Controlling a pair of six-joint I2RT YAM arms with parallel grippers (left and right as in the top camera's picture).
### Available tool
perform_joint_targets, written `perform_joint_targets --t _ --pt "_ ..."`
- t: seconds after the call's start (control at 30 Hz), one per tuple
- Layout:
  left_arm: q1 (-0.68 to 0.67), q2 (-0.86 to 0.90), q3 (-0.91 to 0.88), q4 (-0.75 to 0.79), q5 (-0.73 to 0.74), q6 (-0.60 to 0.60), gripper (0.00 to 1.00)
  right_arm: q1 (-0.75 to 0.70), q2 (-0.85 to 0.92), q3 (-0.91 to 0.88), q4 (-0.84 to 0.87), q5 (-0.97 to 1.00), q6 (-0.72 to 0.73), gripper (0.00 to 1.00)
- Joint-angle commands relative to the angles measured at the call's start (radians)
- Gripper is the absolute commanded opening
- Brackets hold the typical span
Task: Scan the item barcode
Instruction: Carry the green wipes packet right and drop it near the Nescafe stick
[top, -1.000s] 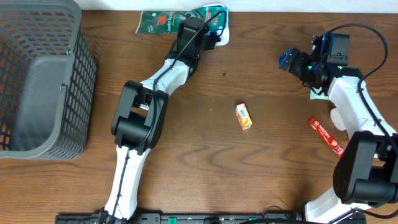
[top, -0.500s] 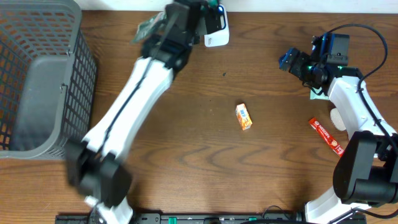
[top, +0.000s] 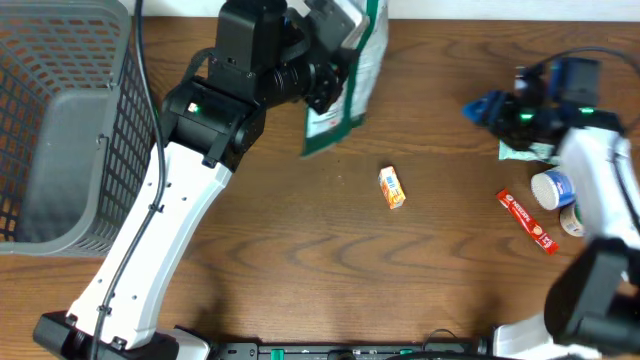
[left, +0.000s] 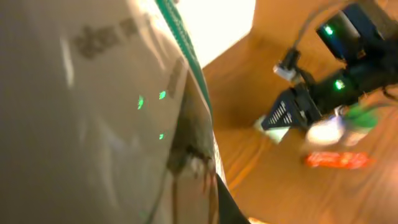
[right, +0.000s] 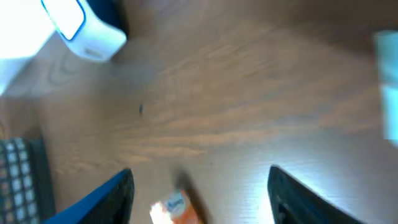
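Observation:
A green and white pouch (top: 340, 100) hangs in the air over the back of the table, with my left gripper (top: 330, 45) shut on it. The pouch's pale side (left: 93, 112) fills most of the left wrist view and hides the jaws. My right gripper (top: 487, 106) hovers at the right, its blue fingers pointing left toward the pouch. In the right wrist view the right gripper (right: 200, 177) stands open with nothing between its fingers. The left wrist view shows that same right gripper (left: 280, 115) beyond the pouch's edge. No barcode shows.
A small orange box (top: 392, 187) lies mid-table, below the right fingers (right: 177, 208). A red tube (top: 525, 220), a blue-white round container (top: 550, 187) and a green packet (top: 520, 150) lie at the right. A grey mesh basket (top: 60, 130) stands at the left.
My left arm has swung up and lifted the pouch off the table's far edge, bringing it rightward. My right arm has shifted slightly to the right and its jaws have narrowed a little.

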Motion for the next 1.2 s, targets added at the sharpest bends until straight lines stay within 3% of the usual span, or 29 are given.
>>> perform_joint_targets --t 0.0,0.17,0.27,0.4,0.63,1.17 --pt "-0.014 0.021 0.008 0.068 0.091 -0.336 0.07 -0.102 -0.165 0.139 -0.115 0.012 -0.059 0.74" --pt "-0.107 0.134 0.008 0.121 0.090 -0.660 0.07 -0.268 -0.278 0.260 -0.362 0.008 -0.059 0.83" --pt "-0.179 0.233 0.008 0.140 0.062 -0.789 0.07 -0.323 -0.315 0.261 -0.422 0.009 -0.079 0.87" --pt "-0.262 0.381 0.008 0.200 0.042 -0.874 0.07 -0.343 -0.322 0.261 -0.474 0.011 -0.149 0.88" --pt "-0.369 0.587 0.008 0.277 -0.076 -0.878 0.07 -0.342 -0.314 0.259 -0.506 0.016 -0.172 0.88" --pt "-0.531 0.681 0.008 0.286 -0.311 -0.879 0.08 -0.342 -0.314 0.259 -0.527 0.016 -0.171 0.88"
